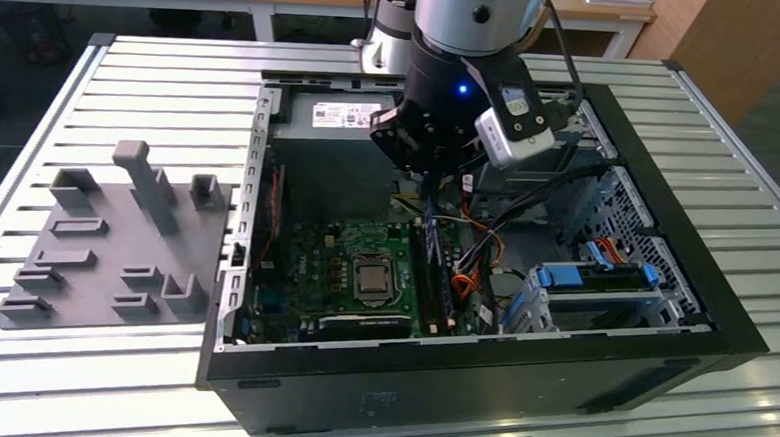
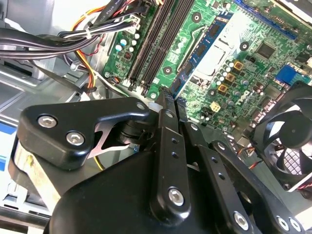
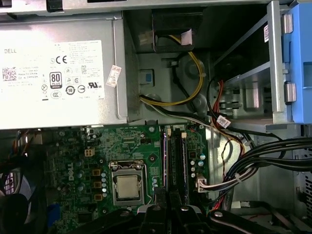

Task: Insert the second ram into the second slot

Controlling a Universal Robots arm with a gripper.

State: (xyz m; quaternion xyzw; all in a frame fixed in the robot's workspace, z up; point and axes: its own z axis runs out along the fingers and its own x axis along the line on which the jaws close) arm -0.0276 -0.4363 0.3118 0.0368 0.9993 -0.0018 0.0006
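At the surface's (image 1: 130,75) edge on the exterior view's left stands a grey holder tray (image 1: 101,248), its pegs and pockets bare. Further right, the open computer case (image 1: 489,369) takes up the middle of the surface, with the motherboard (image 1: 320,265) facing up.

The hand (image 2: 170,99) hangs inside the case above the board. Its fingers (image 2: 165,141) are closed at the tips, with the thin edge of a ram stick between them. Just past the tips run the memory slots (image 3: 176,158), long dark strips beside the processor socket (image 3: 126,185).

The second ram is in the hand. From above the slots look dark, and it is hard to tell a seated strip's edge from a bare slot. But the insertion is not finished.

In the exterior view the arm covers the case's far part. In the first wrist view the hand's own linkage cuts off the near ends of the slots.
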